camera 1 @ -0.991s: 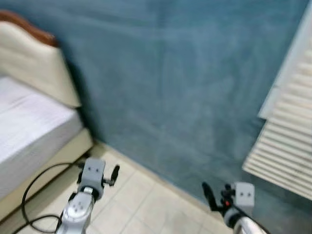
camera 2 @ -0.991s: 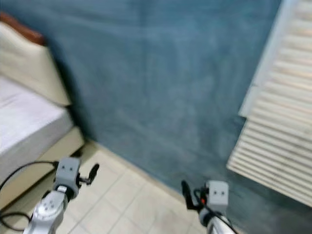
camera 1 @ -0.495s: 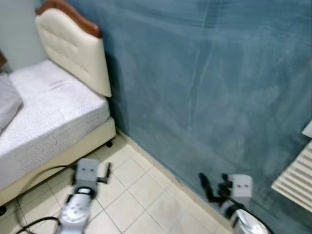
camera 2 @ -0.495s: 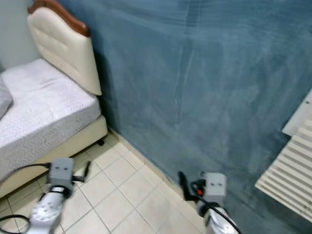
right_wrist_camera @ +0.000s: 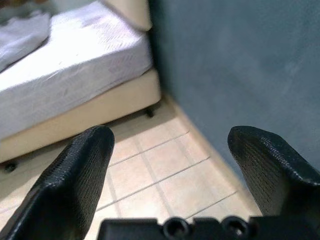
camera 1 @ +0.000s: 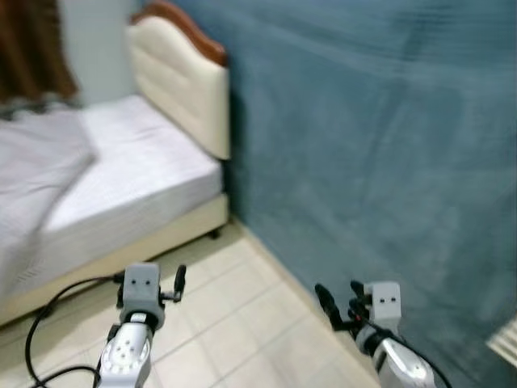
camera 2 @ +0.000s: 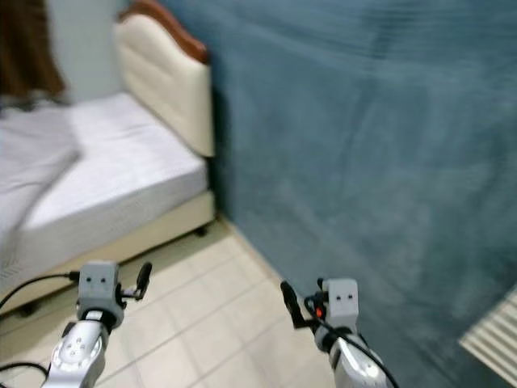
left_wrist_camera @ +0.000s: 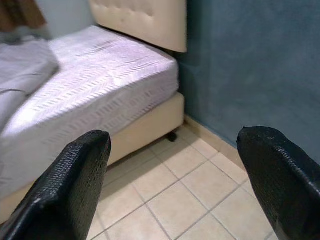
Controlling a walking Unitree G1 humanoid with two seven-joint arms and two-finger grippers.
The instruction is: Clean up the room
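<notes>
A bed (camera 1: 137, 174) with a white mattress and a cream padded headboard (camera 1: 182, 89) stands at the left against the blue wall (camera 1: 371, 145). A rumpled grey blanket (camera 1: 36, 162) lies on its near part. My left gripper (left_wrist_camera: 175, 140) is held high over the tiled floor (camera 1: 242, 299), open, with nothing between its fingers. My right gripper (right_wrist_camera: 170, 132) is also open and holds nothing, high in front of the wall. Both wrist views look toward the bed's side and the floor tiles.
A black cable (camera 1: 44, 327) loops in the air by my left arm at lower left. A brown curtain (camera 1: 32, 48) hangs behind the bed. A white slatted panel (camera 1: 505, 343) edges in at lower right. The picture is blurred.
The whole view has swung left: the bed has come further into the picture and the slatted panel has slid almost out at the right. Both grippers have turned a little.
</notes>
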